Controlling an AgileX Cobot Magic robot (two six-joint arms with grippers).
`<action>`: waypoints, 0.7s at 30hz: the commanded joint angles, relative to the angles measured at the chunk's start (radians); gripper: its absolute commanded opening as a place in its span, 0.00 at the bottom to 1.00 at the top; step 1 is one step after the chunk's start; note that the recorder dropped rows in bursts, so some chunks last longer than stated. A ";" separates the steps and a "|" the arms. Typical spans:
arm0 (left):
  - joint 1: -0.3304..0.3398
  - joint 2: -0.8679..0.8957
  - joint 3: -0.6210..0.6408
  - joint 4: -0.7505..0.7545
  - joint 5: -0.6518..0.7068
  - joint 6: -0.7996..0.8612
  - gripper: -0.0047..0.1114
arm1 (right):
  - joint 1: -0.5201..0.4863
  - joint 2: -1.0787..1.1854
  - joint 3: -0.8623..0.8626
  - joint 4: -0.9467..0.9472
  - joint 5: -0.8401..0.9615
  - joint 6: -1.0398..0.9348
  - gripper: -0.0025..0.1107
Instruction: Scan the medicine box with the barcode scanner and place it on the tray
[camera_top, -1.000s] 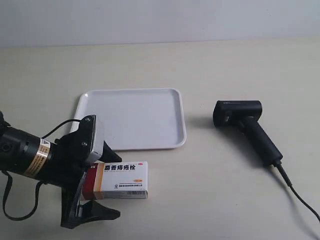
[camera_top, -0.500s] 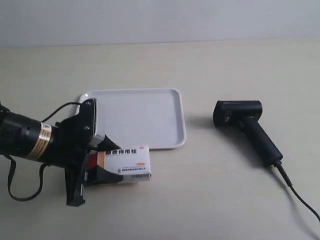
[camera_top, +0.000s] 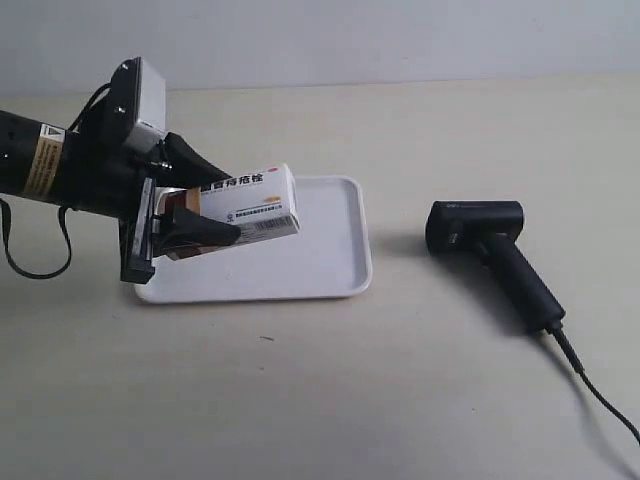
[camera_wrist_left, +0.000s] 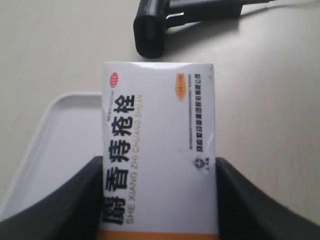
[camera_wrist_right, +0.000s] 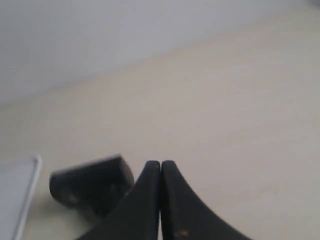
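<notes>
The left hand (camera_top: 185, 215), clenched on the medicine box (camera_top: 245, 203), has lifted it off the bench (camera_top: 330, 400), where it lay a second ago, to hang above the tray (camera_top: 330, 260), ready for scanning, while the barcode scanner (camera_top: 492, 258) lies untouched and the right hand (camera_wrist_right: 160, 200) is pinched shut, empty.

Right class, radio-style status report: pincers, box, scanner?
Left pincer shut on medicine box, held above tray. Right pincer shut, empty. Barcode scanner lying on table, untouched. Nothing between box and scanner.
</notes>
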 joint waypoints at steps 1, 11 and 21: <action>0.007 0.050 -0.025 0.002 -0.017 0.000 0.04 | 0.123 0.397 -0.118 -0.014 -0.024 -0.086 0.09; 0.007 0.060 -0.036 0.002 -0.008 0.000 0.04 | 0.202 0.939 -0.393 -0.039 0.016 -0.200 0.72; 0.007 0.060 -0.040 0.002 0.011 0.000 0.04 | 0.202 1.066 -0.505 -0.045 0.030 -0.225 0.74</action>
